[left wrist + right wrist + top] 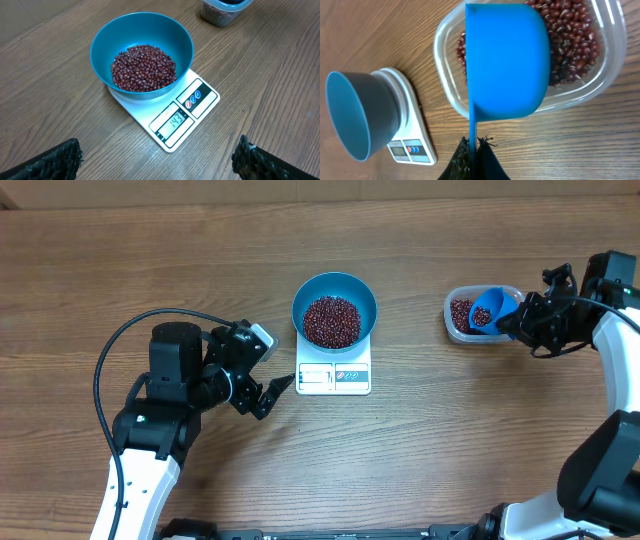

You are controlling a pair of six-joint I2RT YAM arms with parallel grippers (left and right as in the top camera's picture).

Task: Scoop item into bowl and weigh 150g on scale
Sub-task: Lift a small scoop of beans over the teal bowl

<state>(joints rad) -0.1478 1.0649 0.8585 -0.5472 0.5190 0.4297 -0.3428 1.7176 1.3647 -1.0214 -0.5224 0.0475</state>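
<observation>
At the near edge of the left wrist view, the two black fingers (55, 161) of the left gripper (276, 395) stand spread as wide as they go, with nothing between them but bare wooden table (150, 260). We see this gripper just off the front left corner of the scale (200, 95), apart from it.

Beyond it lies the scale, flat, white and oblong, its pale display (175, 121) facing us with digits we read as 143, and three small round marks beside it. On its far half sits the teal-blue bowl (105, 45), round, deep and smooth, upright and about as wide as the scale. Inside, the beans (143, 67) form a loose maroon heap across the bottom, each one tiny, dark red-brown and slightly glossy, well below the rim.

Farther off to the right, the right gripper (475, 160) is clamped tight on the thin handle of a blue scoop (507, 60). Its cup hangs tilted over a clear plastic tub (440, 75) with more of the same beans. We cannot tell whether the scoop touches them.
</observation>
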